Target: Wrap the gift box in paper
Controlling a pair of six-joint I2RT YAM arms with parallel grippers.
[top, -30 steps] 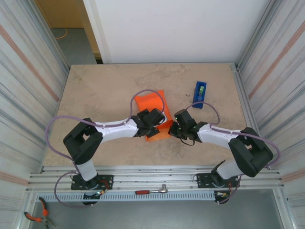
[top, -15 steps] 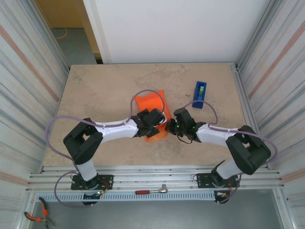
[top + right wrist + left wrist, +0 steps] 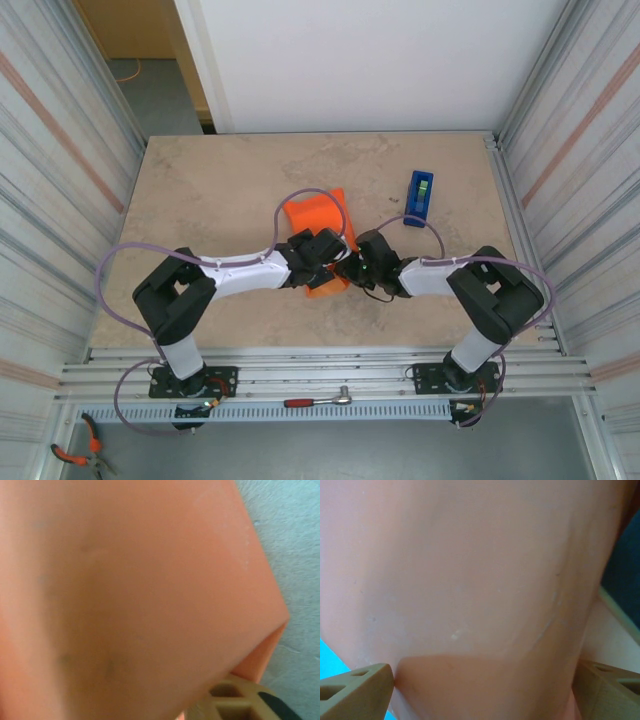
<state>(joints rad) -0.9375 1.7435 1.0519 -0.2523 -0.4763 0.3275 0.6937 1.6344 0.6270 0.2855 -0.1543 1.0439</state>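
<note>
**Pincers.** The left pincer [image 3: 482, 690] has its fingers [image 3: 355, 692] spread wide on either side of a paper-covered bundle. One finger touches the paper [image 3: 313, 215]; whether the pincer clamps or only straddles cannot be told. The right pincer [image 3: 350, 268] meets the same bundle from the tape dispenser [image 3: 420, 198] side; its state cannot be told.

**Progress.** Judged partway: the sheet is folded up and over, no tape is visible on it, and the ends look unclosed. Closing and taping remain.

**Workpiece.** The paper is plain orange, smooth and curved, with one sharp corner. It sits on the table [image 3: 220, 190], left of the dispenser and nearer the arm bases. The gift box is presumably inside the fold.
</note>
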